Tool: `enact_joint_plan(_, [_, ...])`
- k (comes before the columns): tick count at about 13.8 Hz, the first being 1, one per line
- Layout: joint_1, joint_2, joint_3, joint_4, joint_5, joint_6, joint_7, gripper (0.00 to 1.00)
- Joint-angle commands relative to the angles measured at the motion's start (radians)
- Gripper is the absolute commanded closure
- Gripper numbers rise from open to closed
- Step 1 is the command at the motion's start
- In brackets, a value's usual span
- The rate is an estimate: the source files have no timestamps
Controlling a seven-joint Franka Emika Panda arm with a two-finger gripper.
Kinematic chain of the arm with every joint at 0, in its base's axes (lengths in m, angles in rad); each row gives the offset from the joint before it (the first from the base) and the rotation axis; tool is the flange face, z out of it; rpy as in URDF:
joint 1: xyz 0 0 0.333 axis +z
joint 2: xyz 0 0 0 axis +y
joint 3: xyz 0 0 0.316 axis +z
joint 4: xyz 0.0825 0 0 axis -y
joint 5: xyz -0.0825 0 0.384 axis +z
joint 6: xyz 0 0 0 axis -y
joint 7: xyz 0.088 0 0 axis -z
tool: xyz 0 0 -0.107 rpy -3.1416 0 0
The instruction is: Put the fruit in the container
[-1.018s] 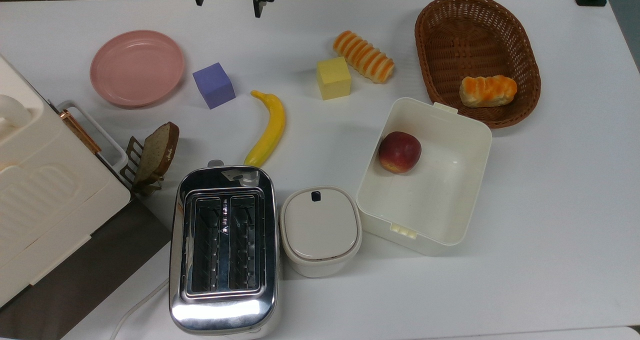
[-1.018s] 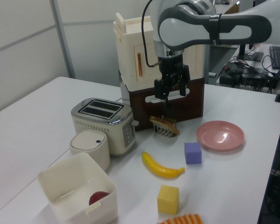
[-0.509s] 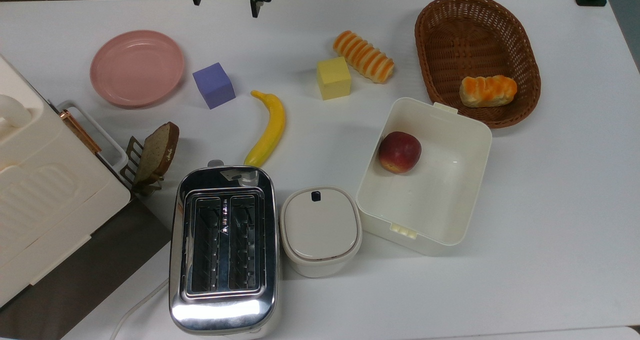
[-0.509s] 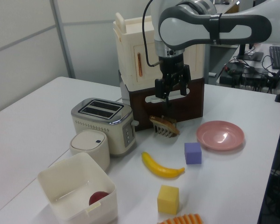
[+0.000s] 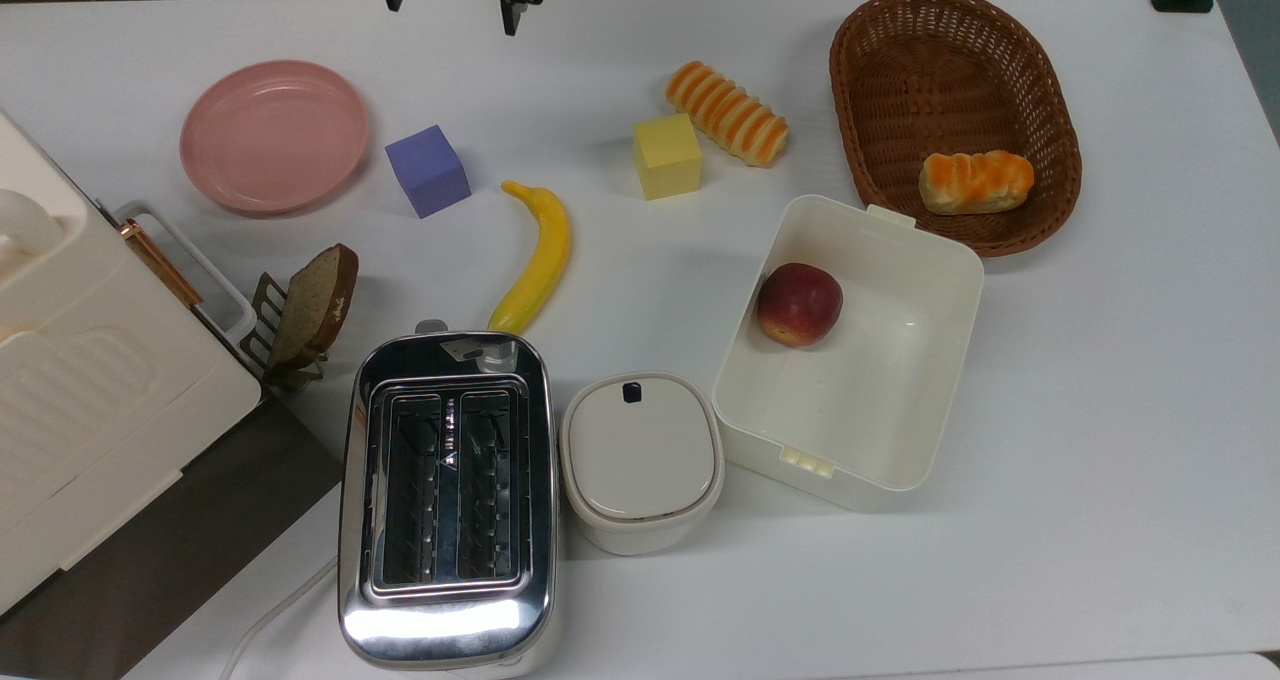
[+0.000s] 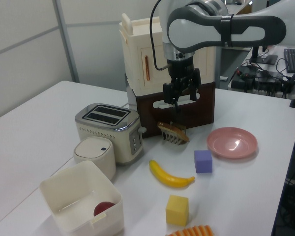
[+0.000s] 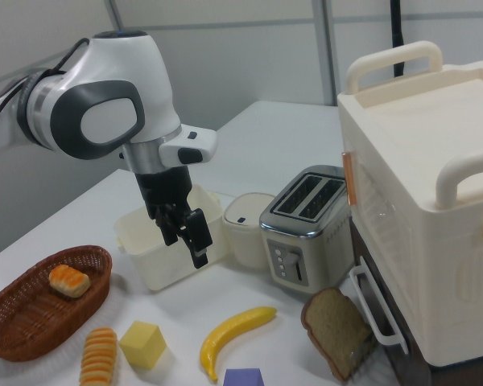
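the banana (image 5: pixel 538 257) is lying flat on the white tabletop (image 5: pixel 1100 410), long and curved, yellow all over with a greenish tip at the end nearest the toaster (image 5: pixel 447 495) in the top view. its stem end points away toward the purple cube (image 5: pixel 428 170). nothing is touching it, it's just sitting there on its own. you can see it in the left view (image 6: pixel 170 174) and the right view (image 7: pixel 234 331) too.

the container (image 5: pixel 940 290) is a big cream-white rectangular box, rounded corners, deep walls, little latch tabs on two sides, no lid on. it stands upright, well off to the top view's right of the banana, and there's a red apple (image 5: pixel 798 304) inside against one wall.
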Motion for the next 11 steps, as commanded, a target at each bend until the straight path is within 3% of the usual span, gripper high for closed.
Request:
enact_joint_plan(1, [-0.001, -0.007, 0.003, -0.001, -0.013, -0.026, -0.020, 0.00])
enact_joint_plan(11, [-0.004, -0.005, 0.003, -0.001, -0.006, -0.026, -0.018, 0.00])
